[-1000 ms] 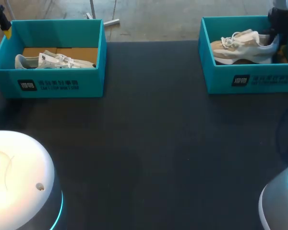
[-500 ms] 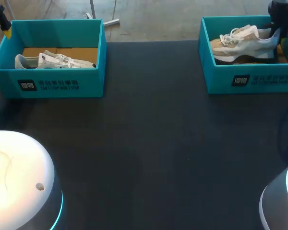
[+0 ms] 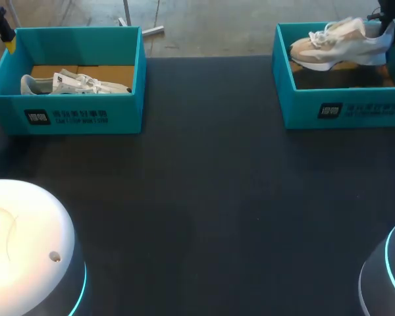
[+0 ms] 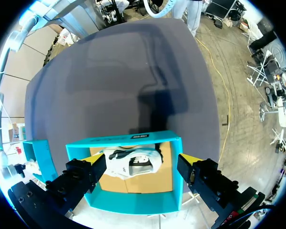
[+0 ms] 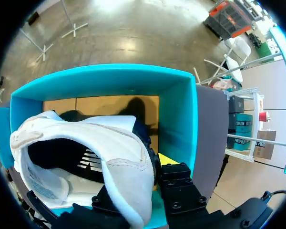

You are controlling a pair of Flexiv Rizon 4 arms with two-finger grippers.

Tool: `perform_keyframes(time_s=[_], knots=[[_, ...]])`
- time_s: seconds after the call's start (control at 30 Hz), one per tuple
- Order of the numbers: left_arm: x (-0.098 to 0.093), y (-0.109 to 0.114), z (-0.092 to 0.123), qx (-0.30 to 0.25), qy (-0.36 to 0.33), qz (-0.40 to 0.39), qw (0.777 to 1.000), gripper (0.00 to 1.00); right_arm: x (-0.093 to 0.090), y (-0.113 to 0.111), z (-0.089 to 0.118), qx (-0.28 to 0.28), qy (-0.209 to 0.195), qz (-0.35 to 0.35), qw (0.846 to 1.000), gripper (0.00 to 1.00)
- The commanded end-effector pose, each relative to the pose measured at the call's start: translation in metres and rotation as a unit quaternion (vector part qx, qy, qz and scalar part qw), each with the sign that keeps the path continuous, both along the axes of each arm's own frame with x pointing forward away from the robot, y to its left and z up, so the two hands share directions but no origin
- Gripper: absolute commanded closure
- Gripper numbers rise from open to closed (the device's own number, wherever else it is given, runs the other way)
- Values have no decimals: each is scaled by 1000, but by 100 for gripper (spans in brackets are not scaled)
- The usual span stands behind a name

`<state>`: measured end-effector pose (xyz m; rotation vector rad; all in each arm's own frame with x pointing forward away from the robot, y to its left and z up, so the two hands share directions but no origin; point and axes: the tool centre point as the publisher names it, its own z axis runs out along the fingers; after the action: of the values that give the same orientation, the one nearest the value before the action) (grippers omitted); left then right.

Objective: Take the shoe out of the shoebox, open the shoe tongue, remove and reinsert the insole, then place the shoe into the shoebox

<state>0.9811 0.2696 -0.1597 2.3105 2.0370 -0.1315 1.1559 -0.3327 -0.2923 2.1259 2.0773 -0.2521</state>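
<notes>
My right end effector, clenched on the sneaker's heel, has lifted it in the last second from the floor of the right shoebox to about rim height. Extraction looks nearly done, though the box's front wall still stands between the sneaker and the open desk. My left end effector hangs released near the left shoebox, which holds a second sneaker.

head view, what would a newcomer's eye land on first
The white and beige shoe held in the air over the right teal shoebox, its heel in the jaws of the right gripper. Next, the left shoebox with a second shoe lying inside.
</notes>
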Motion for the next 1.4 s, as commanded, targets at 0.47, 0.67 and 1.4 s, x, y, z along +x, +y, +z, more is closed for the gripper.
perform_keyframes(time_s=[0.47,0.67,1.4], knots=[[0,0,0,1,0,0,1000,0,-10,-11,38,-6,-23,-12,1000,100],[0,0,0,1,0,0,1000,0,-16,-8,66,-5,-28,-16,999,100],[0,0,0,1,0,0,1000,0,-99,21,157,13,-38,-25,999,100]])
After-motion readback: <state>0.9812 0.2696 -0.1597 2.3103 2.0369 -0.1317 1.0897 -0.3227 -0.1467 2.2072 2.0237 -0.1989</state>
